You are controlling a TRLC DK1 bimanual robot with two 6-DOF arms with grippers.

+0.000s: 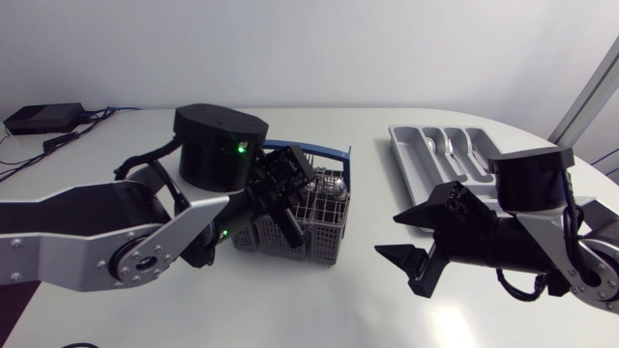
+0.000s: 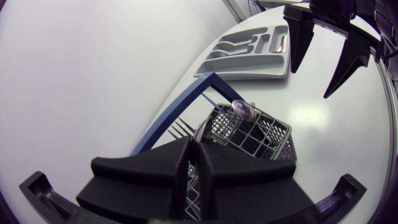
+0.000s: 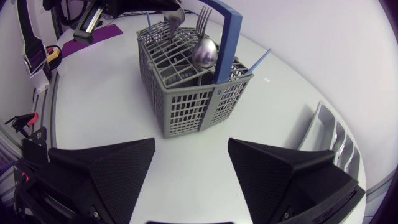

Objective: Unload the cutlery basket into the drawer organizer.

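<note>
White tabletop, from above: the cutlery basket (image 1: 302,220) sits mid-table, its spoon (image 1: 334,189) standing upright. The left gripper (image 2: 194,149) hangs directly over it, nearest arm, fingers drawn together; any catch is hidden. The right gripper (image 1: 387,235), gaping and empty, sits at the basket's 3 o'clock, and the drawer organizer (image 1: 406,159) lies at 2 o'clock.
</note>
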